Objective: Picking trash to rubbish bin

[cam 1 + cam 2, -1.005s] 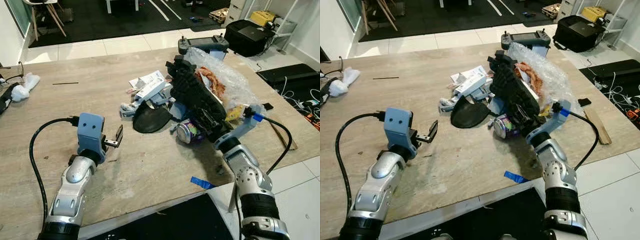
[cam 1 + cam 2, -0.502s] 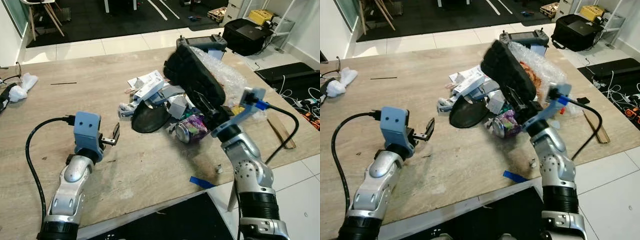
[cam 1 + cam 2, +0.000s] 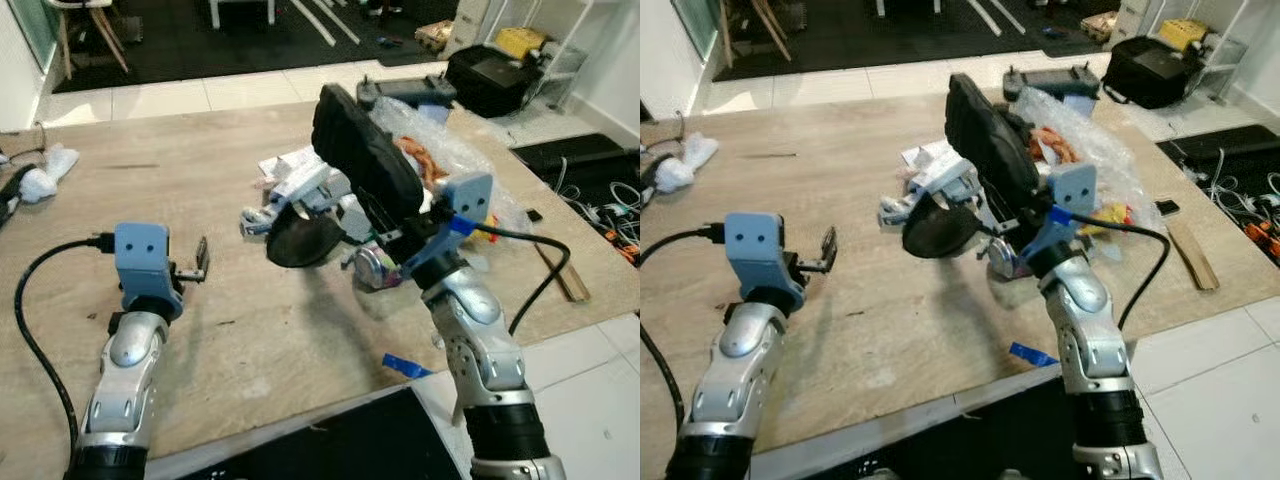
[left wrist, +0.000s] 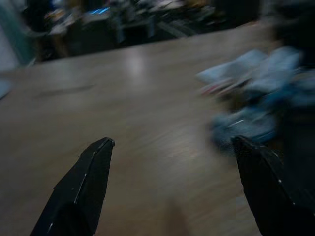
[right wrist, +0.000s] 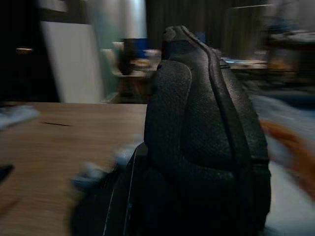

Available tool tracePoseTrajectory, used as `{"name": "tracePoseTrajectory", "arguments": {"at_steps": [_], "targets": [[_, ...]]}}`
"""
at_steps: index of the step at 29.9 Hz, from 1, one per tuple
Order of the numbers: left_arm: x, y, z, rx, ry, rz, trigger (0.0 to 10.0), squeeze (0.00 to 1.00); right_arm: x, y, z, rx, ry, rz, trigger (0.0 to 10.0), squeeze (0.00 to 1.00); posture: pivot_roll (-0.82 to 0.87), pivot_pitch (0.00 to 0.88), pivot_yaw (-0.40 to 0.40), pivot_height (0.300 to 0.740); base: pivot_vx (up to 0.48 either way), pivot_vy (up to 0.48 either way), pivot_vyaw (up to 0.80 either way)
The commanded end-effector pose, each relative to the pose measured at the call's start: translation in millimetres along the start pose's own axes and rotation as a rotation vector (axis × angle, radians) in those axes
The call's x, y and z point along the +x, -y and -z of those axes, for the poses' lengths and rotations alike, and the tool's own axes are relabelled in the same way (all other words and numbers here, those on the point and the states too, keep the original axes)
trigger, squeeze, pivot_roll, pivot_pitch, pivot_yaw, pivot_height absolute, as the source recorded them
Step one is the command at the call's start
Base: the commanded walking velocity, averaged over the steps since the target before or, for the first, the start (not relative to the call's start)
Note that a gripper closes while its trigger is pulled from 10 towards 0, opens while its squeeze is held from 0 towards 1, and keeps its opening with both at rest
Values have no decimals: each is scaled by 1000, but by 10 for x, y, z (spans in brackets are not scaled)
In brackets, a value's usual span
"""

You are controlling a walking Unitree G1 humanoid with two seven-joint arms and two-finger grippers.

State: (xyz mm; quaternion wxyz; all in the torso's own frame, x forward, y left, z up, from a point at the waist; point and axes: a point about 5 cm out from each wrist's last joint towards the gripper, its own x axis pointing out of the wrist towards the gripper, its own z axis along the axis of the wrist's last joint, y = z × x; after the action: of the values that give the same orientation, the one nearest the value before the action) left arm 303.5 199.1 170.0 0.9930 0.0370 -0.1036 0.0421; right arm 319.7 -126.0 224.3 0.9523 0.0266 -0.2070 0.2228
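Observation:
My right gripper [image 3: 398, 228] is shut on a black shoe [image 3: 362, 158], holding it tilted up in the air over the trash pile; the shoe [image 5: 206, 137] looms close in the right wrist view. On the wooden table [image 3: 270, 330] under it lie white cartons [image 3: 300, 178], a black bowl [image 3: 302, 238], a purple can [image 3: 373, 270] and a bubble-wrap bag [image 3: 452, 152] with orange scraps. My left gripper [image 3: 200, 262] hovers open over bare table left of the pile, nothing between its fingers [image 4: 98, 162].
Blue tape [image 3: 405, 366] lies near the table's front edge. A remote controller [image 3: 405, 90] sits at the far edge, and a white cloth [image 3: 42, 172] at the far left. A wood strip [image 3: 560, 272] lies at the right edge. A black bag [image 3: 492, 72] stands on the floor beyond.
My right gripper has lifted the black shoe off the pile and swung it up and leftward. The left arm has shifted a little to the left, still open.

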Motion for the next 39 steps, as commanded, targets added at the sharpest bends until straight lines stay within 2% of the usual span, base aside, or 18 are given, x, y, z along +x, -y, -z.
{"name": "tracePoseTrajectory", "arguments": {"at_steps": [1, 12, 21, 25, 26, 32, 39], "targets": [[9, 70, -51, -5, 18, 17, 10000, 0, -23, 52, -77, -21, 46, 35, 10000, 0, -31, 108, -17, 740, 0, 0, -800], [2, 84, -51, 3, 23, 11, 10000, 0, -34, 53, -74, -39, 52, 59, 10000, 0, -35, 112, -27, 740, 0, 0, -800], [8, 122, -63, -5, 23, 31, 10000, 0, -19, 133, -83, -69, 54, 122, 10000, 0, -35, 113, -35, 740, 0, 0, -800], [0, 128, -42, -11, 11, 53, 10000, 0, -25, 151, -67, -45, 67, 167, 10000, 0, -30, 115, -40, 740, 0, 0, -800], [-11, 138, -36, -19, 5, 73, 10000, 0, -41, 163, -15, 5, 30, 205, 10000, 0, -23, 111, -47, 740, 0, 0, -800], [-5, 85, -45, 4, 8, 36, 10000, 0, -47, 141, 21, 20, 14, 179, 10000, 0, -19, 108, -48, 740, 0, 0, -800], [2, 99, -48, -14, -6, 79, 10000, 0, -58, 115, 70, 30, 7, 179, 10000, 0, -12, 105, -50, 740, 0, 0, -800]]}}
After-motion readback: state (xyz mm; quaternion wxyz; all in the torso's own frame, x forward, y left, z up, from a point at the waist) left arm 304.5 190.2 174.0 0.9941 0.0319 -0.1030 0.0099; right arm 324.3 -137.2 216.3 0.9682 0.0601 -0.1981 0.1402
